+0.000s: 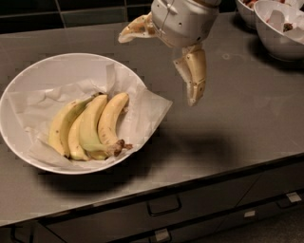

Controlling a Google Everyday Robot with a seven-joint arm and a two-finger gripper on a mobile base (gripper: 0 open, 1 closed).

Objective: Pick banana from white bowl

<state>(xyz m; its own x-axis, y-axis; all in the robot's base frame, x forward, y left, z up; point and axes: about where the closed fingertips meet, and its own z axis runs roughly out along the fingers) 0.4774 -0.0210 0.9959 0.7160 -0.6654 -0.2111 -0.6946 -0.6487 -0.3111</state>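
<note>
Nearest the camera, below the counter's front edge, run dark drawer fronts with a handle [164, 206] near the middle. Above them lies the grey counter [237, 123], and on its left part sits the white bowl [57, 66], wide and shallow, lined with crumpled white paper [148, 107] whose corner hangs over the bowl's right rim onto the counter. The banana [90, 126], a bunch of about 4 yellow and partly greenish fruits, lies inside the bowl on the paper, its brown stem end pointing toward the near right rim. Beyond and to the right of the bowl, the gripper [156, 70] hangs above the counter, clear of the banana and holding nothing; its 2 fingers are spread wide, 1 [194, 76] pointing down and the other stretching out to the left. Farther back at the right edge stand 2 smaller white bowls [278, 35] with reddish contents, and dark tiles [71, 14] line the wall behind.
</note>
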